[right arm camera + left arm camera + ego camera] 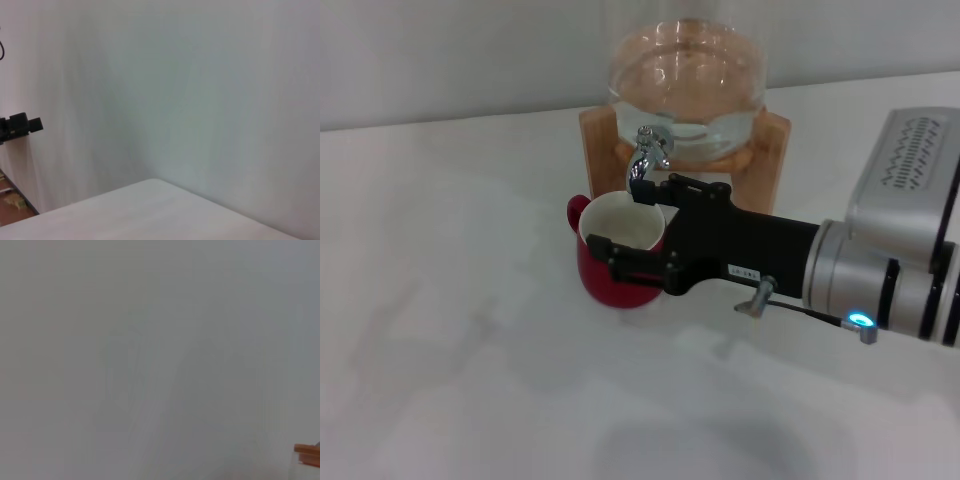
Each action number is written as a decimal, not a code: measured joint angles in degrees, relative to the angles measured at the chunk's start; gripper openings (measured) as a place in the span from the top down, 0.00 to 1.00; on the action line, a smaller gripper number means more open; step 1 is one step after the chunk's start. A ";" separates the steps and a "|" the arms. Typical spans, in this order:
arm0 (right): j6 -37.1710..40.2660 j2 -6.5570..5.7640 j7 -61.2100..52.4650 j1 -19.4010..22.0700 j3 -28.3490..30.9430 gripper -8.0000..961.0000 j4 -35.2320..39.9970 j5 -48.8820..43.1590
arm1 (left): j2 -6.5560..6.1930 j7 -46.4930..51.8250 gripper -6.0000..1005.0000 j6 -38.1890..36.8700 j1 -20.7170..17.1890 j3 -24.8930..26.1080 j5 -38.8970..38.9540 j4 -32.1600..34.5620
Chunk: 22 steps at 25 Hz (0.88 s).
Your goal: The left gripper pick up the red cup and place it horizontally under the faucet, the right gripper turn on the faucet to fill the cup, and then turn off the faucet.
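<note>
The red cup stands upright on the white table, its white inside facing up, directly below the faucet. The faucet is a chrome tap on the front of a clear glass jar. My right gripper reaches in from the right over the cup's mouth. Its jaws are spread: one fingertip is against the faucet's spout, the other lies over the cup's near rim. The left gripper shows only at the left edge of the right wrist view.
The jar sits on a wooden stand at the back of the white table; a corner of the stand shows in the left wrist view. The left gripper's black fingertip shows far off in the right wrist view.
</note>
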<state>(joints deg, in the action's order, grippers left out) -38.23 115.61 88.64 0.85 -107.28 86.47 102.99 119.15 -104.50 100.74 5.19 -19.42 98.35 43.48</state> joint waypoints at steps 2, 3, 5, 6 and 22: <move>0.51 0.01 0.25 -1.15 -0.09 0.17 -0.68 0.58 | 0.01 -0.01 0.11 -0.11 0.00 0.00 0.00 -0.03; 0.69 0.00 0.26 -1.61 -0.03 0.17 -0.97 0.64 | 0.02 -0.03 0.11 -0.11 0.03 -0.03 0.00 -0.06; 1.08 -0.11 0.29 -2.49 0.15 0.17 -1.69 0.96 | 0.04 -0.03 0.11 -0.12 0.06 -0.10 -0.09 -0.09; 1.27 -0.15 0.31 -2.81 0.19 0.17 -1.96 1.10 | 0.06 -0.02 0.11 -0.12 0.07 -0.12 -0.12 -0.10; 1.67 -0.30 0.39 -2.52 1.74 0.17 -2.39 1.57 | 0.08 -0.08 0.11 0.29 0.08 -0.18 -0.35 -0.68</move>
<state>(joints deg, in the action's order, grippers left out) -36.56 115.31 89.03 -1.67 -105.54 84.08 104.57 119.23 -104.59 101.04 5.27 -19.60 98.00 42.80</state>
